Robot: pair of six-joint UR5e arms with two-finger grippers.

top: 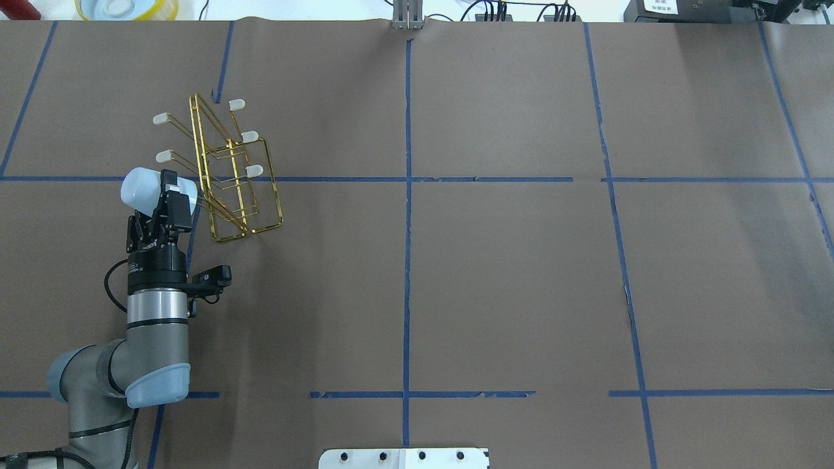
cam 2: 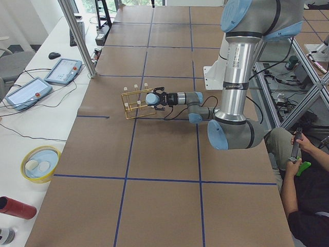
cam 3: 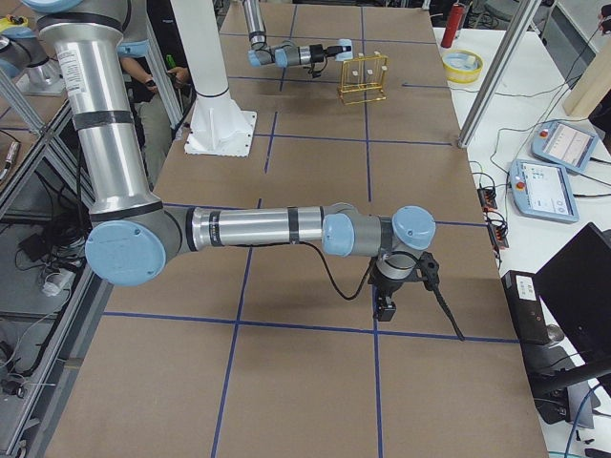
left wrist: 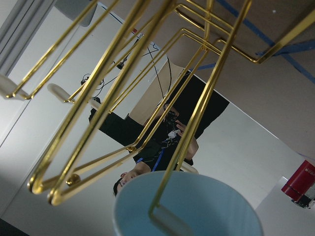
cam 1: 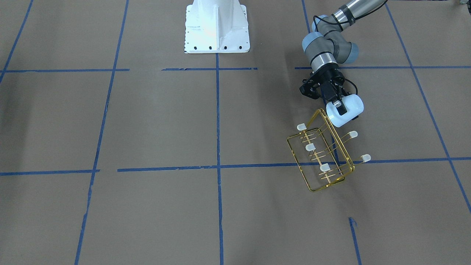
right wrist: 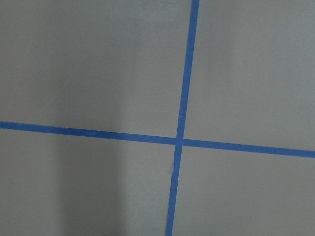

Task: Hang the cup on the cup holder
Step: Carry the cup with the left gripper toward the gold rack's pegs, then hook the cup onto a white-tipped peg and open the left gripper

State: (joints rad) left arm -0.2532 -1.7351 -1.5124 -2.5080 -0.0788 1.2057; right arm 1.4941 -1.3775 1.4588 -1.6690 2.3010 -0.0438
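The pale blue cup (cam 1: 349, 109) lies on its side in my left gripper (cam 1: 343, 109), which is shut on it. The cup is at the near end of the gold wire cup holder (cam 1: 323, 162), beside its loop handle. In the overhead view the cup (top: 140, 189) is left of the holder (top: 238, 195). In the left wrist view a capped prong reaches into the cup's mouth (left wrist: 197, 206), with the holder's wires (left wrist: 98, 108) just ahead. Five capped prongs stand free. My right gripper (cam 3: 387, 305) hangs low over the table far from the holder; I cannot tell if it is open or shut.
The robot's white base plate (cam 1: 217, 33) is at mid table. A yellow bowl (top: 127, 8) and a red can (cam 2: 15, 207) sit off the table's far left end, beside tablets (cam 2: 62, 69). An operator (cam 2: 303, 170) sits behind the robot.
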